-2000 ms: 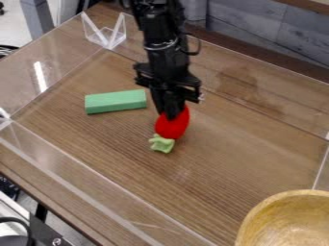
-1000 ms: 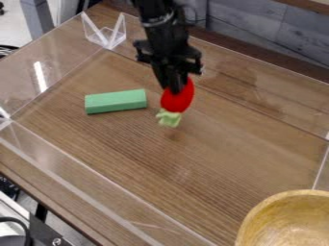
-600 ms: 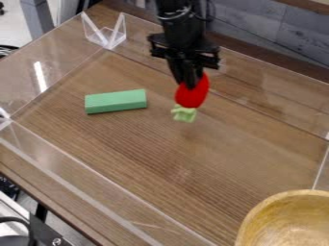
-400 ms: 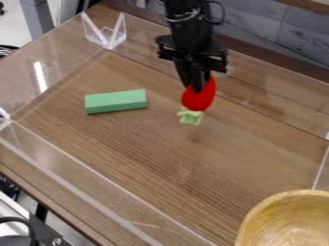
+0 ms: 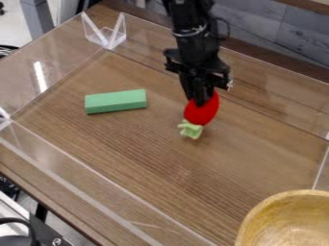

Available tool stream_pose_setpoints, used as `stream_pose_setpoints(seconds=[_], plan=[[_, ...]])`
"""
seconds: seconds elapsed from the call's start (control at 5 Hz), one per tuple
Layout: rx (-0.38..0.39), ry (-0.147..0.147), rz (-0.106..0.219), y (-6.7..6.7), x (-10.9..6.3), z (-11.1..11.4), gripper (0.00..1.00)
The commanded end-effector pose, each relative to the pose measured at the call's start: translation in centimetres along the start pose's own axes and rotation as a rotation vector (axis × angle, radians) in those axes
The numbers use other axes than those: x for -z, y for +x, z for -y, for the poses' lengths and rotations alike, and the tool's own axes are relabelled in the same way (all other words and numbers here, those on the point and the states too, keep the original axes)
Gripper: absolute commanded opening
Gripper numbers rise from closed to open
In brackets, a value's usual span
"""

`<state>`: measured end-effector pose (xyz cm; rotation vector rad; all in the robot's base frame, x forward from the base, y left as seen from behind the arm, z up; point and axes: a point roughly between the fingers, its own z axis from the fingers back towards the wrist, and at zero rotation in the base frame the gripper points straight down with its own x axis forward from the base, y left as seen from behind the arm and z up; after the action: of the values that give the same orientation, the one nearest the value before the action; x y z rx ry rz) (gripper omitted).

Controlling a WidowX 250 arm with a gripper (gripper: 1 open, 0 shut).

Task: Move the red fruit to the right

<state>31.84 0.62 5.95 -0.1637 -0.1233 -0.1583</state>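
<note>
One moment, one oblique view, read near to far. Nearest, at lower right: rim of a pale wooden bowl, interior mostly cropped, contents not determinable. Around the work area: low clear acrylic walls fencing a wood-grain table; inside the enclosure, only two loose items. At centre right: red fruit, a toy strawberry, hanging cap-down, pale green leafy cap at or just above the table surface, contact not resolvable. Pinched across the upper red body: black gripper, pointing almost straight down, jaws nearly together and clamped on the fruit. Left of the fruit, well apart: flat green rectangular block, lying flat. Farthest: folded clear acrylic stand at the back left corner.

Handling, as a judgement: likely light, soft plush or felt, yielding enough to deform under the jaws; matte, rounded, tapering skin, hence prone to slipping or rotating in a two-finger pinch. Best hold: across the widest part of the red body, as here; the thin cap a poor purchase.

Progress, as a judgement: fruit already right of the block, release not yet made.
</note>
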Motion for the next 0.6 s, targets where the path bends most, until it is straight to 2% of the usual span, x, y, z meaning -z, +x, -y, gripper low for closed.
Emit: stream_pose_setpoints(seconds=[0.0,0.4], plan=[[0.07,0.007,0.039,1.5,-1.0,-0.3,0.0],[-0.02,0.007,0.032,0.4,-0.8,0.2,0.0]])
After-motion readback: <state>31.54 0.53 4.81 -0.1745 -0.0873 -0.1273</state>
